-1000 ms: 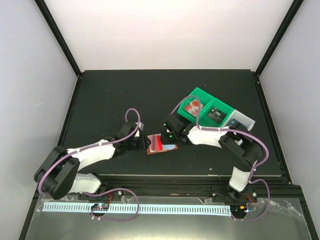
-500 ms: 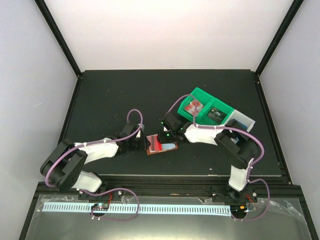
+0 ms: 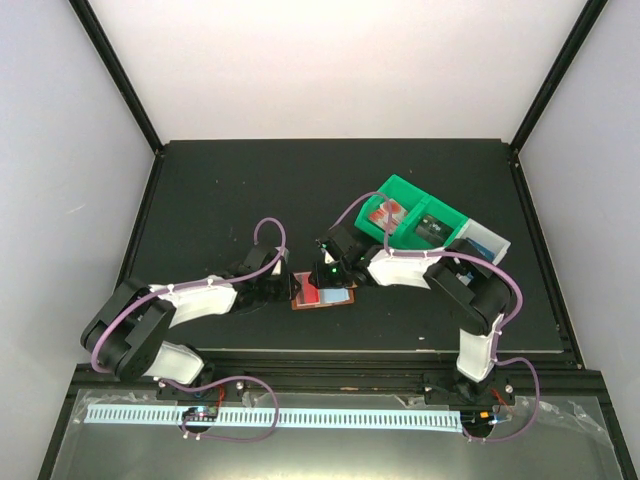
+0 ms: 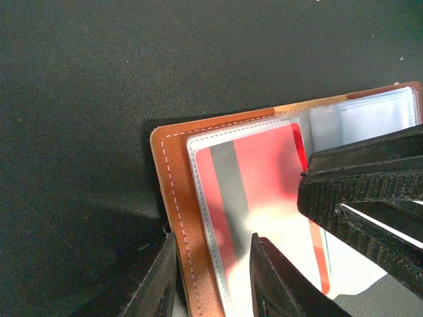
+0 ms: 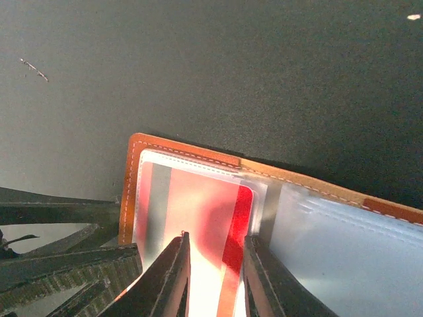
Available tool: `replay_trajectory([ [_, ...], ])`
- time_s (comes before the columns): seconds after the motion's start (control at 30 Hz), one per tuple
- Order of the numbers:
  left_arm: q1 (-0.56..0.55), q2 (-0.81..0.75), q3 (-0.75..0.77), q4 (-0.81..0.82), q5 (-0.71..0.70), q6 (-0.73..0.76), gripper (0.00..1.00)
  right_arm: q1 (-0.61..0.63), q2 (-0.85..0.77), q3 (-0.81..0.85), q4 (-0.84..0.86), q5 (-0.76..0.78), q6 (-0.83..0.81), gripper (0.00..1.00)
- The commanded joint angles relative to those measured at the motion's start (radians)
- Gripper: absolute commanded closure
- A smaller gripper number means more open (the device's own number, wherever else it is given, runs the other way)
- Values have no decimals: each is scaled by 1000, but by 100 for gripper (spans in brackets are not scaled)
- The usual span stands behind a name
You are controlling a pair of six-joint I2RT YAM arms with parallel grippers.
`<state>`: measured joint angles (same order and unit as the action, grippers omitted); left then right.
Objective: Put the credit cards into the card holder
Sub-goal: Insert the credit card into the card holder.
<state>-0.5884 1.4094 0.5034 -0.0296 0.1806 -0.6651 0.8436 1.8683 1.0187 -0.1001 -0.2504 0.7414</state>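
Note:
The card holder lies open on the black table, brown leather with clear sleeves; it also shows in the left wrist view and the right wrist view. A red credit card with a grey stripe sits mostly inside its left sleeve, one red edge sticking out; it also shows in the left wrist view. My right gripper is slightly open, fingertips resting on this card. My left gripper is slightly open and straddles the holder's left edge, pressing on it. More cards, red and dark, lie in the green bin.
The green two-compartment bin stands right behind the right arm, with a pale grey bin at its right end. The two grippers are close together over the holder. Black frame rails edge the table.
My right gripper has moved left over the holder, and the red card has slid further into the left sleeve. My left arm shifted slightly and stays at the holder's left edge.

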Motion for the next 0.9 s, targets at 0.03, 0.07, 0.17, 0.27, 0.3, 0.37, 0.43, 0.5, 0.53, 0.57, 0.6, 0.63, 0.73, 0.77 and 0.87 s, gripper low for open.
replay_trajectory([
  [0.03, 3, -6, 26, -12, 8, 18, 66, 9, -50, -1, 31, -5, 5, 74],
  [0.07, 4, -17, 29, -25, -2, 18, 65, 6, -72, 4, -4, 24, -7, 73],
  [0.17, 4, -67, 45, -70, -27, 29, 59, -11, -169, 28, -105, 112, -73, 71],
  [0.27, 3, -121, 60, -119, -51, 46, 52, -46, -268, 41, -213, 176, -161, 69],
  [0.3, 3, -161, 62, -133, -60, 51, 50, -63, -297, 41, -249, 194, -194, 68],
  [0.37, 4, -211, 60, -159, -66, 57, 44, -106, -359, 38, -313, 224, -240, 64],
  [0.43, 4, -255, 54, -177, -59, 62, 39, -150, -422, 30, -365, 259, -276, 62],
  [0.5, 3, -303, 47, -187, -34, 68, 36, -192, -482, 20, -401, 286, -319, 56],
  [0.53, 4, -323, 43, -194, -19, 73, 34, -215, -507, 18, -418, 291, -342, 53],
  [0.57, 4, -343, 41, -198, 0, 77, 33, -245, -525, 20, -434, 295, -370, 50],
  [0.6, 3, -364, 41, -204, 14, 80, 32, -275, -537, 25, -452, 302, -400, 49],
  [0.63, 3, -386, 40, -210, 22, 86, 31, -300, -543, 34, -476, 317, -432, 47],
  [0.73, 4, -453, 34, -222, 18, 94, 27, -393, -526, 85, -554, 342, -522, 45],
  [0.77, 4, -475, 30, -223, 15, 95, 26, -414, -510, 103, -579, 338, -564, 45],
  [0.87, 5, -519, 14, -214, 23, 90, 23, -438, -452, 178, -619, 343, -659, 44],
])
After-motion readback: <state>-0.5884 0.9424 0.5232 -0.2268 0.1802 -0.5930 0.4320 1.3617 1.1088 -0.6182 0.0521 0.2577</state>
